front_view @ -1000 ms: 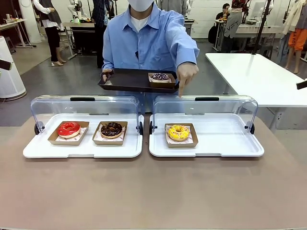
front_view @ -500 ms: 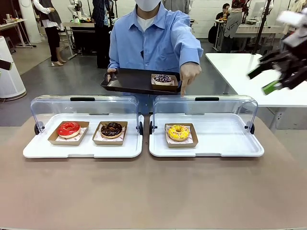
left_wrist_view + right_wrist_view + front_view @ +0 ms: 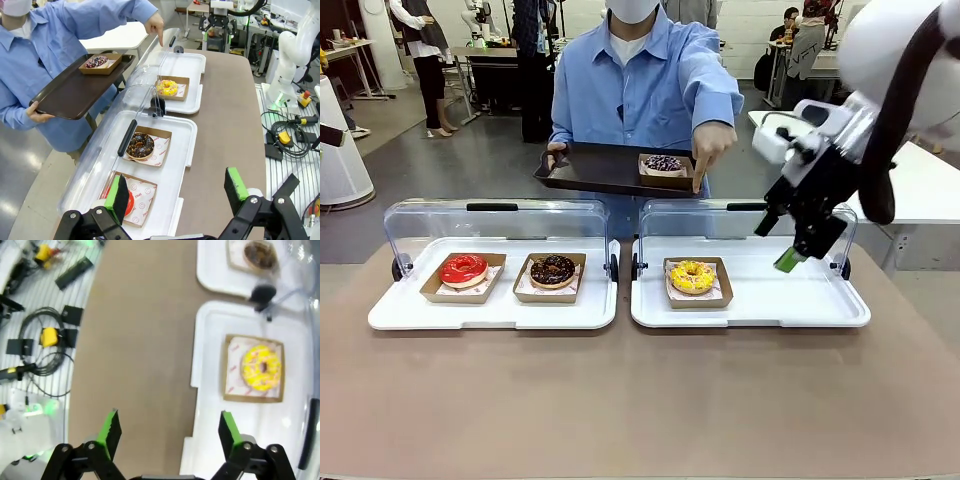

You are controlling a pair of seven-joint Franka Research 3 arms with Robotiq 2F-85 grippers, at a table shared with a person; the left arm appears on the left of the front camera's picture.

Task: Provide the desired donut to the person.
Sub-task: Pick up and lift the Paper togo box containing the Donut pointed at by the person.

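Grey floor (image 3: 470,165); white table (image 3: 920,182) at right; far benches (image 3: 345,48), possibly cluttered.

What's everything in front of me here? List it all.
Table: one, brown, under everything.
Display cases: two, white, clear lids raised, side by side on table.
Red donut: one, left case.
Chocolate donut: one, brown, left case, beside red.
Yellow donut: one, right case.
Serving tray: one, dark, held by person.
Sprinkled donut: one, dark, on serving tray.
Person: one, light-blue shirt, far side.
Hands: two; holding hand grips tray, pointing hand aims down at right case.
Grippers: two, black, green pads, both open; right gripper above right case, left gripper well away from red donut.
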